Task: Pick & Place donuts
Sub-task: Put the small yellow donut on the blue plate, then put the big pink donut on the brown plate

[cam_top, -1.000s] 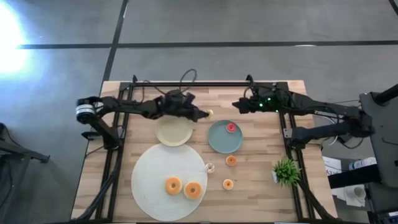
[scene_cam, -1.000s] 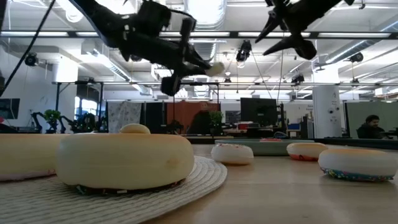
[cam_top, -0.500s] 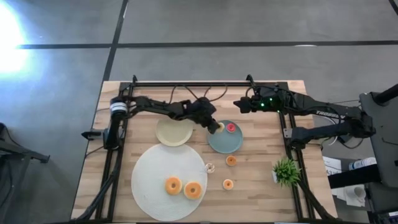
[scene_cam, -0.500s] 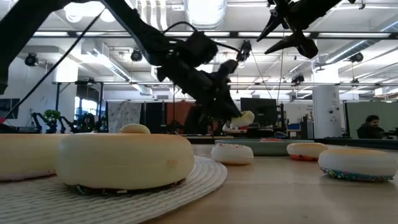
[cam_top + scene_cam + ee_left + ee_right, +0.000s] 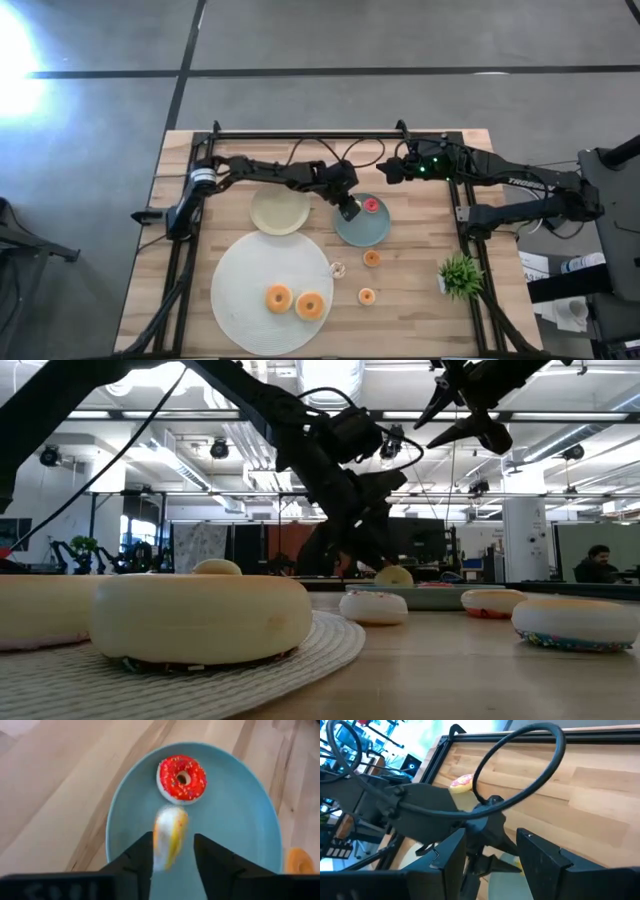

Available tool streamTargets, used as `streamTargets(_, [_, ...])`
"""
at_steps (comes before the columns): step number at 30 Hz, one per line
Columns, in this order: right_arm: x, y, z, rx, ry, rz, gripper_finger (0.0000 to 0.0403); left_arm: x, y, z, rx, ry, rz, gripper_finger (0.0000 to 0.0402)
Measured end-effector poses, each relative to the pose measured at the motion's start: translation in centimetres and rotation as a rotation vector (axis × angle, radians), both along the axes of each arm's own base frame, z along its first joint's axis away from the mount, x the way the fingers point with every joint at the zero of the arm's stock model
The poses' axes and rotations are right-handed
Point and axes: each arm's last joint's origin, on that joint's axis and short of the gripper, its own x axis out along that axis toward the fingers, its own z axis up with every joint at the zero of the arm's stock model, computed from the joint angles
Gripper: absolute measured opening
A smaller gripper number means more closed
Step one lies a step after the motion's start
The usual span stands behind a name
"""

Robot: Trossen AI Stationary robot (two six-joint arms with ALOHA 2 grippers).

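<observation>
My left gripper (image 5: 348, 211) hangs open low over the left part of the teal plate (image 5: 375, 232). A tiny whitish-yellow donut (image 5: 169, 838) shows on edge and blurred just beyond its fingertips, down at the plate (image 5: 394, 575). A tiny red donut (image 5: 182, 778) lies flat on the same plate. My right gripper (image 5: 384, 171) waits open, high above the table's far side (image 5: 490, 862). Two larger donuts (image 5: 278, 297) (image 5: 311, 306) lie on the white mat (image 5: 245, 270). Two tiny orange donuts (image 5: 371, 258) (image 5: 366, 296) and a whitish one (image 5: 337, 269) lie on the wood.
A cream plate (image 5: 280, 212) lies left of the teal one. A small green plant (image 5: 460, 274) stands near the right edge. Black rails (image 5: 330, 135) frame the table. Beyond my left arm, a pink-topped donut (image 5: 461, 782) lies on the cream plate.
My left gripper has gone toward the table's right edge, from beyond the cream plate to the teal plate, and come down. The tiny whitish-yellow donut that it carried at its fingertips has left them and dropped to the plate.
</observation>
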Motion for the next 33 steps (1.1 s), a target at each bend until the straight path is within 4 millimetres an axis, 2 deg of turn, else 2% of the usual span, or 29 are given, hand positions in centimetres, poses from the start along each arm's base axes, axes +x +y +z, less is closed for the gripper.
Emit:
streamTargets(4, [-0.1, 0.0, -0.2, 0.002, 0.02, 0.002, 0.0167, -0.1, 0.0, 0.0, 0.01, 0.007, -0.005, 0.0148])
streamTargets(11, [-0.6, 0.2, -0.8, 0.024, 0.105, 0.006, 0.0167, -1.0, -0.1, 0.1, 0.079, 0.086, -0.016, 0.0151])
streamTargets(13, [-0.6, 0.2, -0.9, 0.016, 0.117, 0.013, 0.0167, -1.5, -0.2, 1.1, 0.141, 0.107, -0.016, 0.0151])
streamTargets(18, [-0.6, 0.2, -0.9, -0.006, 0.132, 0.032, 0.0167, -3.9, -0.8, 5.3, 0.341, 0.169, -0.032, 0.0151])
streamTargets(22, [-0.7, 0.2, -1.0, -0.012, 0.143, 0.039, 0.0167, -6.6, -0.6, 7.1, 0.448, 0.294, 0.007, 0.0151])
streamTargets(25, [-0.7, 0.2, -1.1, -0.018, 0.148, 0.049, 0.0167, -9.6, 0.1, 7.4, 0.461, 0.414, 0.044, 0.0151])
streamTargets(29, [-0.6, 0.2, -1.2, -0.015, 0.153, 0.053, 0.0167, -14.2, 1.2, 6.9, 0.407, 0.532, 0.106, 0.0151])
streamTargets(33, [-0.4, 0.2, -1.6, -0.007, 0.166, 0.056, 0.0167, -18.2, 2.6, 6.9, 0.257, 0.472, 0.283, 0.0151])
